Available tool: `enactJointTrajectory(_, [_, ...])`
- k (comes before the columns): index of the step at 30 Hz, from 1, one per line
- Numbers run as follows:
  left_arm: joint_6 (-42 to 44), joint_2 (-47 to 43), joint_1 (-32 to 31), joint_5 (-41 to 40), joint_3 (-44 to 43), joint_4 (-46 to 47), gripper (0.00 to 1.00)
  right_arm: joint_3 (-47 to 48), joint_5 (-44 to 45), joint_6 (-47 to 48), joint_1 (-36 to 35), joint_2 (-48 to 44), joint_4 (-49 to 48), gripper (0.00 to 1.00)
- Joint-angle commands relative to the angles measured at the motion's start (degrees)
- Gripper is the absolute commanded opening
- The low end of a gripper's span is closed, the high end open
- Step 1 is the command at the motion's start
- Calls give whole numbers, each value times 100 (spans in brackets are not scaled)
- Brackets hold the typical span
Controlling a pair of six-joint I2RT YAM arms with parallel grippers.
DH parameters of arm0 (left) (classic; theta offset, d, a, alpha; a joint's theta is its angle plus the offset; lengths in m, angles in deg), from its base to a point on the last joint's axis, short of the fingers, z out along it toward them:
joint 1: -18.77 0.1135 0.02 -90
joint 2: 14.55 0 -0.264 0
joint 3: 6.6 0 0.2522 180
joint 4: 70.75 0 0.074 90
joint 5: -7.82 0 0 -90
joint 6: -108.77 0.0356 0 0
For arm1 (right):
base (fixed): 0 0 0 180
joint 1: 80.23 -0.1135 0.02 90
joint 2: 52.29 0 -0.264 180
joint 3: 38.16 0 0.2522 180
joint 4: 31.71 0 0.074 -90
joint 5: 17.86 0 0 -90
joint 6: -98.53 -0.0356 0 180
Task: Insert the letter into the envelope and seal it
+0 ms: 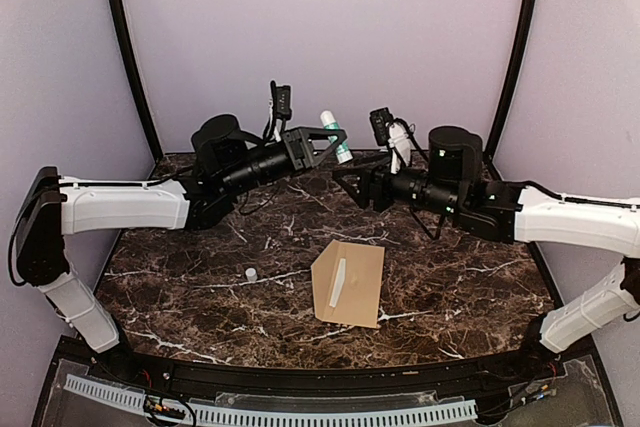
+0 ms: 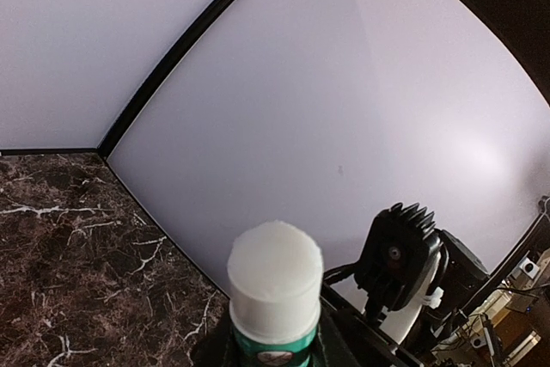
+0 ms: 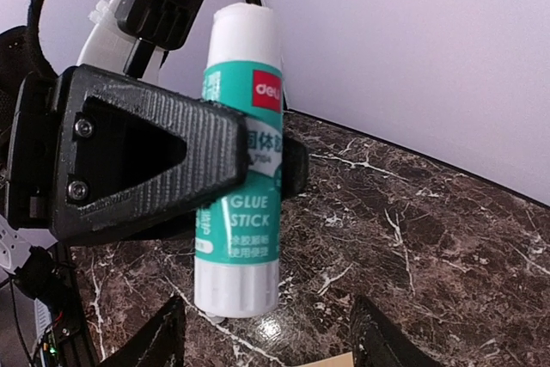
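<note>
Left jaws clamp the uncapped glue stick [image 1: 332, 125] roughly upright above the far table [image 1: 180, 287], probably ready for sealing; right jaws wide, empty, facing it; envelope [image 1: 352, 285] lies near.

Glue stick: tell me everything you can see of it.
The glue stick is a plastic-looking cylinder, white at both ends, with a teal label bearing a red logo and the words GLUE STICK. The left pincer is clamped across the label, holding it roughly upright, slightly tilted, over the back of the marble table and seemingly clear of it. The top is matte white; I cannot tell whether it is cap or bare glue. A small white piece on the table may be its cap.
</note>
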Motion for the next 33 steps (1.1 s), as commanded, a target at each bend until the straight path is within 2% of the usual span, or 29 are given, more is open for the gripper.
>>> enactJointTrajectory(1, [143, -5, 2, -89, -200, 14, 0, 271, 363, 44, -49, 26, -80, 60])
enactJointTrajectory(9, [180, 68, 2, -105, -209, 30, 0, 410, 268, 37, -53, 105, -1, 52])
enactJointTrajectory(15, [206, 74, 2, -112, -218, 23, 0, 431, 254, 29, -53, 140, 49, 30])
enactJointTrajectory(20, [228, 82, 3, -72, -218, 22, 0, 448, 198, 12, -53, 156, 49, 8])
enactJointTrajectory(23, [266, 76, 4, -13, -184, 72, 0, 427, 138, -7, -53, 108, 13, 1])
enactJointTrajectory(26, [293, 35, 2, 94, -118, 123, 0, 414, 89, -17, -53, 22, -8, 0])
enactJointTrajectory(28, [303, 3, 4, 136, -80, 180, 0, 411, 86, -22, -53, -25, -10, 3])
enactJointTrajectory(32, [331, -43, 3, 84, -33, 167, 0, 335, -169, -35, -53, -134, -44, 29])
enactJointTrajectory(33, [352, -48, 2, 78, -51, 140, 0, 322, -214, -38, -53, -156, -37, 33])
